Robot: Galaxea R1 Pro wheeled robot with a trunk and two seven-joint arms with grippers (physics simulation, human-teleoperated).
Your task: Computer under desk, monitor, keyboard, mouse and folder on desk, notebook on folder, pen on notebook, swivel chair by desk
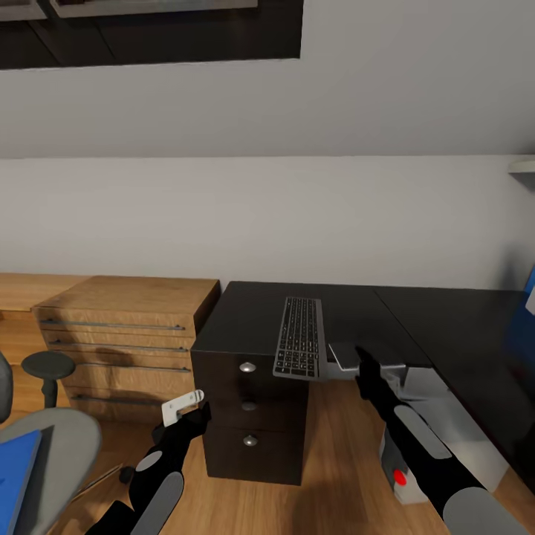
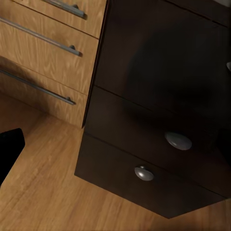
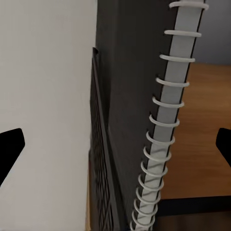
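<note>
The dark keyboard (image 1: 299, 336) lies on the black desk (image 1: 446, 319), its near end past the front edge. Right beside it a grey spiral-bound notebook (image 1: 348, 354) rests at the desk's edge. My right gripper (image 1: 364, 361) is at the notebook, open, with the spiral binding (image 3: 166, 120) between its wide-apart fingers (image 3: 9, 149) and the keyboard's side (image 3: 98, 159) close by. The silver computer (image 1: 420, 409) with a red light stands under the desk. A blue folder (image 1: 15, 468) lies on the swivel chair (image 1: 63, 438) at lower left. My left gripper (image 1: 186, 412) hangs open before the black drawers.
A black drawer pedestal (image 1: 249, 416) with round knobs (image 2: 178, 140) stands under the desk's left end. A light-wood drawer unit (image 1: 126, 327) is against the wall to its left. The chair's dark armrest (image 1: 48, 365) rises near it. Wood floor (image 1: 334, 475) lies between pedestal and computer.
</note>
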